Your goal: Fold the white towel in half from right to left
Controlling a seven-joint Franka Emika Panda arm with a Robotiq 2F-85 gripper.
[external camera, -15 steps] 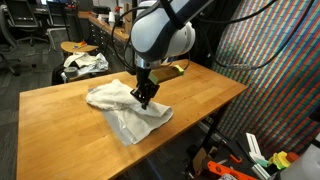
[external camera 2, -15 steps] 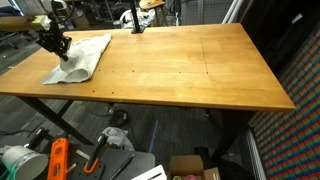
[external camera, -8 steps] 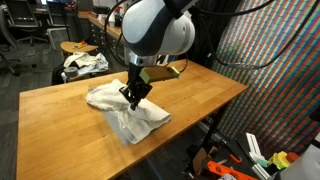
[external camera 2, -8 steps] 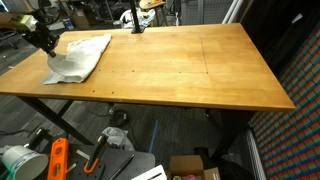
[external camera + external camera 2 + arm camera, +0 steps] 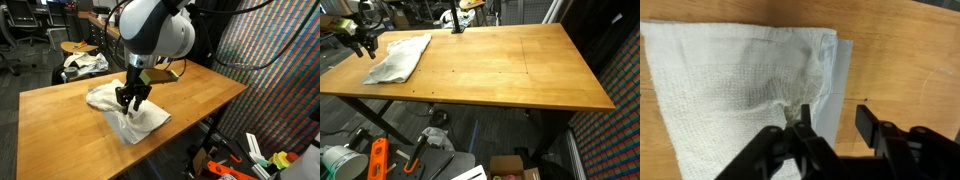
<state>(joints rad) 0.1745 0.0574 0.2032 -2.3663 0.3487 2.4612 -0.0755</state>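
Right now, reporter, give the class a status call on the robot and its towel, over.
Black two-finger gripper open, empty. Thin white rectangular towel lies doubled over on wooden table, right beneath gripper. No obstruction seen beside it.

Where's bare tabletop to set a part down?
Most of the table is bare: everything from the towel to the opposite end, plus the strip along the front edge. It is crowded only at the towel end, where the open gripper hangs just over the cloth.
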